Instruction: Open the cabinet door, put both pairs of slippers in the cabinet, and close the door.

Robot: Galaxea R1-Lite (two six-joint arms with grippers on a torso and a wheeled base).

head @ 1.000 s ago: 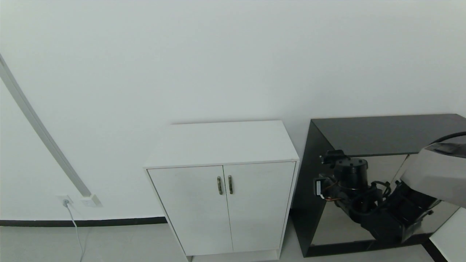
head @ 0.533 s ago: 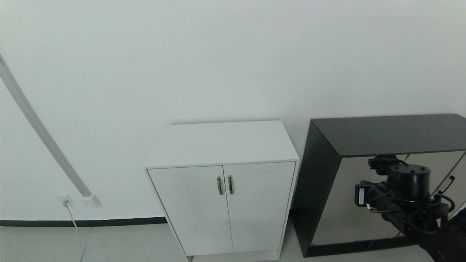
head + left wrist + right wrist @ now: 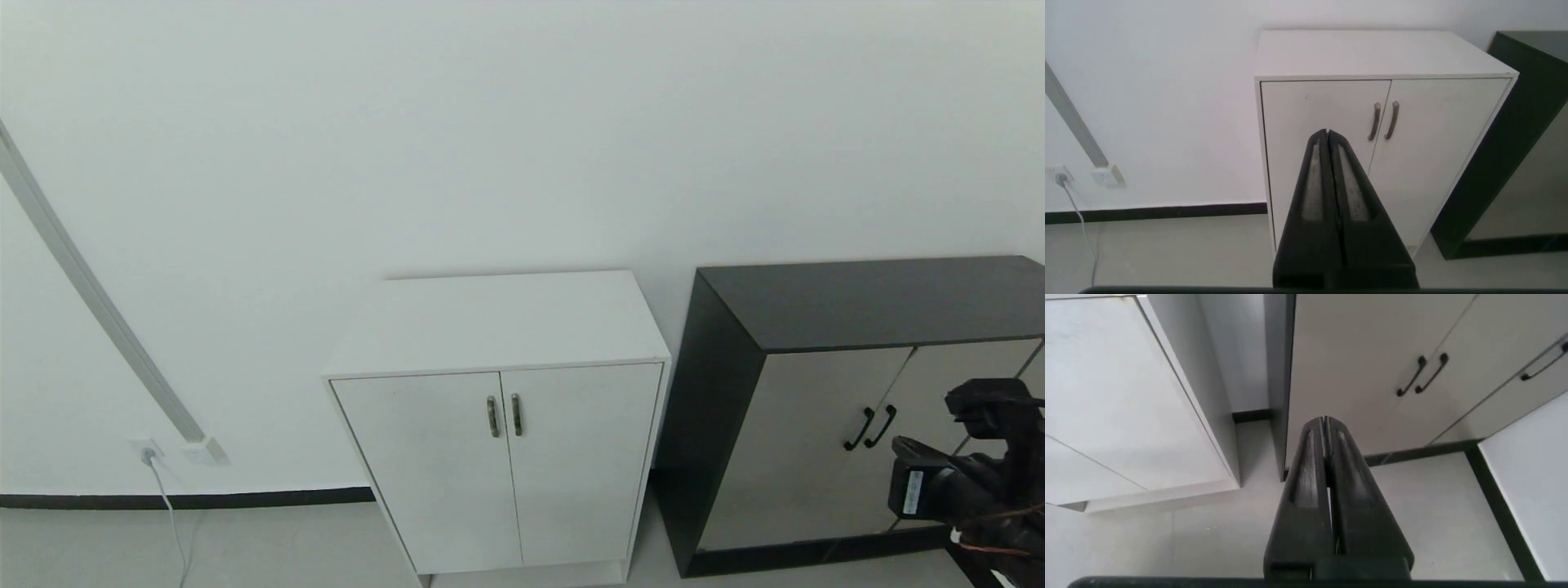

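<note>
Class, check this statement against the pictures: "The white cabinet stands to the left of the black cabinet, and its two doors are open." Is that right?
Not quite. The white cabinet does stand to the left of the black cabinet, but its two doors are shut, not open. The head view shows this.

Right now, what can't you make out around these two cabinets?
White cabinet and black cabinet insides: hidden behind shut doors, all views.
White cabinet's lower doors, left wrist view: covered by the shut left hand.
Black cabinet's right end, head view: cut off by the edge, partly behind the right arm.
Floor near the cabinets, right wrist view: partly covered by the right hand.
</note>
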